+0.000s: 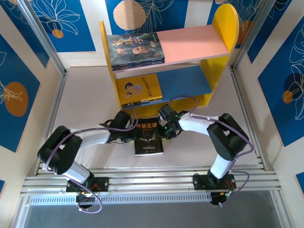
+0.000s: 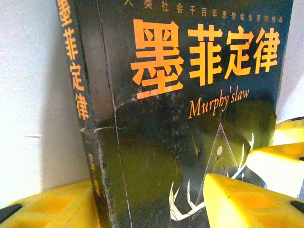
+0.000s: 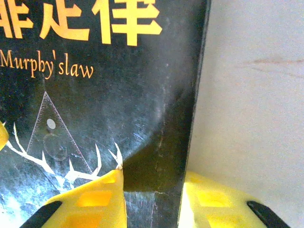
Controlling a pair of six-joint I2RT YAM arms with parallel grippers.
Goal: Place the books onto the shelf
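between both hands (image 1: 165, 131), black book (image 1: 148, 137)

1. One black antler-cover paperback (image 1: 148, 138) lies on the worktop (image 1: 90, 99), at 6 o'clock from the shelf (image 1: 223, 28).
2. One shelf, two boards.
3. One yellow book (image 1: 139, 88) tops the lower-board stack.
4. One dark portrait book (image 1: 135, 47) tops the upper-board stack.
5. Two hands: left hand (image 1: 132, 135), right hand (image 1: 165, 129).

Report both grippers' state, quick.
Left gripper: jaws astride the black book at its spine; grip cannot be told.
Right gripper: jaws closing on the book's opposite edge.
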